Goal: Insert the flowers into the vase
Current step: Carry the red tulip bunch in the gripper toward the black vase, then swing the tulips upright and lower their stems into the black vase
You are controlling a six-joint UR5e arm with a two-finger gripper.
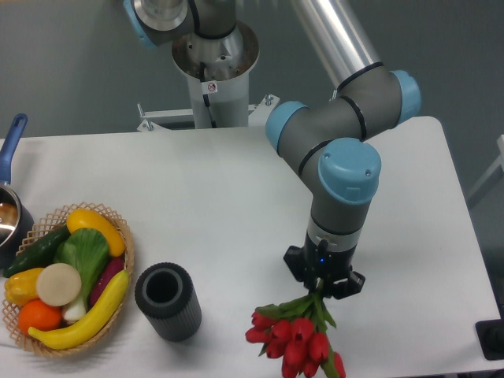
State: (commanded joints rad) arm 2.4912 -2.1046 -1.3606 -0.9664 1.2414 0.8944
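The flowers [295, 335], a bunch of red tulip buds with green stems and leaves, hang from my gripper near the table's front edge, right of centre, buds toward the front. My gripper [321, 293] points straight down over the stem end of the bunch; its fingers are closed on the stems, holding the bunch well above the table. The vase [168, 301], a short dark grey ribbed cylinder with a round open mouth, stands upright to the left of the flowers, about a hand's width away, with nothing in it.
A woven basket [126, 240] of toy fruit and vegetables sits at the front left, next to the vase. A blue-handled metal pot [11, 206] is at the left edge. The arm's base stands behind the table's back edge.
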